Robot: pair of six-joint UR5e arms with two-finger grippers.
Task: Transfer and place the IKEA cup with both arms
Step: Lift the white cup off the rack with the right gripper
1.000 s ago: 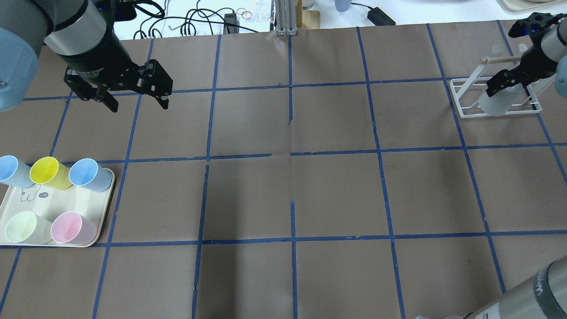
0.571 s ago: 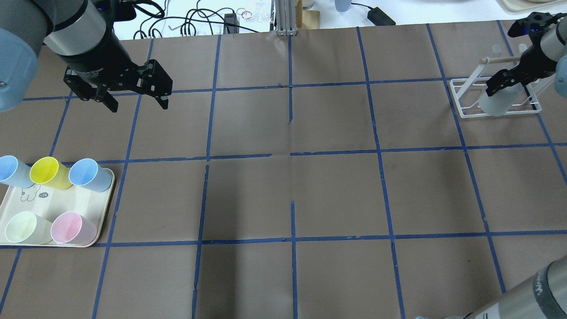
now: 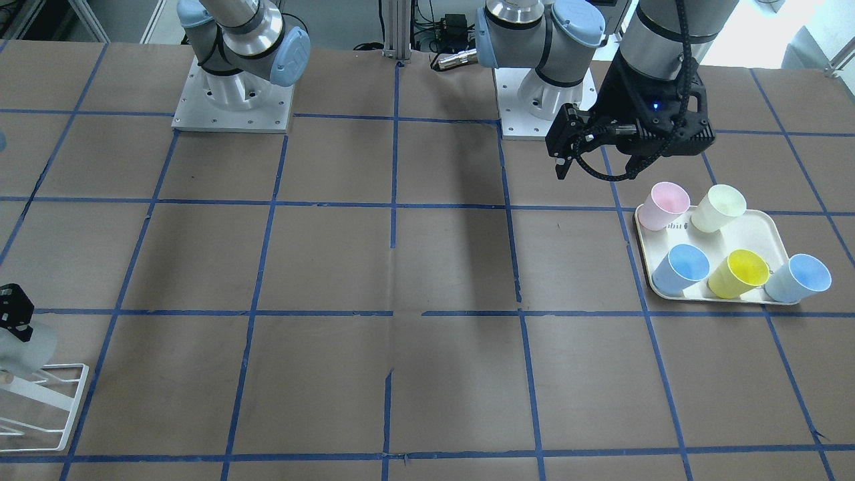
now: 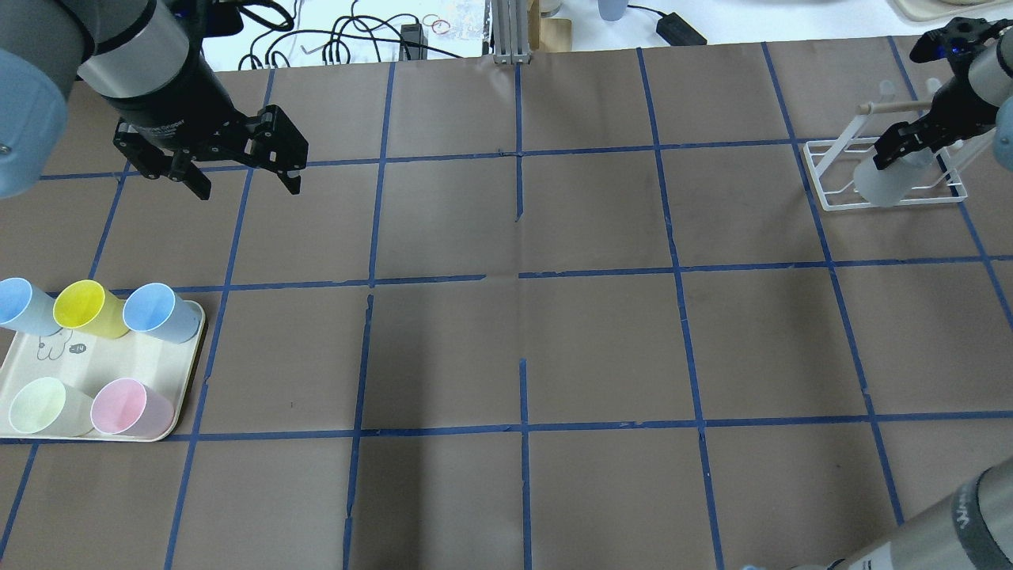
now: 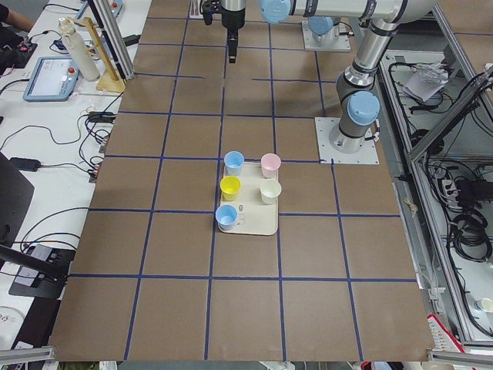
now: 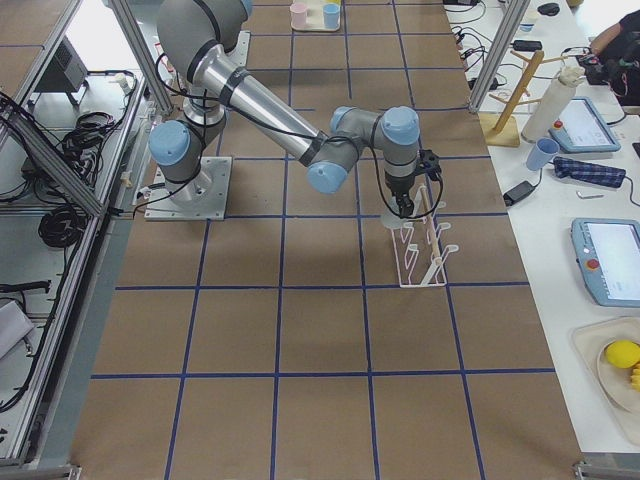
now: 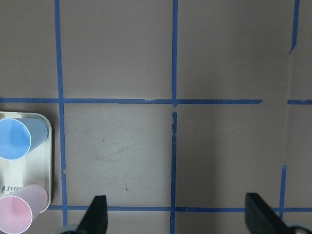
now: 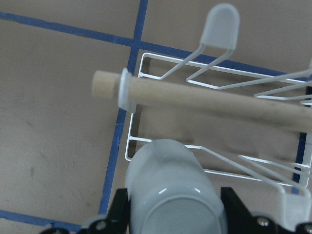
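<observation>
The pale-grey IKEA cup point(image 4: 885, 180) is upside down over a prong of the white wire rack point(image 4: 831, 170) at the far right of the table. My right gripper point(image 4: 904, 149) is shut on its sides. In the right wrist view the cup point(image 8: 170, 195) sits between the two fingers point(image 8: 233, 207), below the rack's wooden bar point(image 8: 204, 100). It also shows in the front-facing view point(image 3: 30, 347). My left gripper point(image 4: 249, 188) is open and empty, hanging above the table on the far left, beyond the tray. Its spread fingertips point(image 7: 97, 212) show in the left wrist view.
A cream tray point(image 4: 127, 356) at the near left holds two light-blue cups point(image 4: 150, 309), a yellow cup point(image 4: 79, 305), a pink cup point(image 4: 123, 405) and a cream-yellow cup point(image 4: 36, 404). Cables and a stand lie past the table's far edge.
My right gripper has closed on the cup at the rack. My left gripper has barely moved.
</observation>
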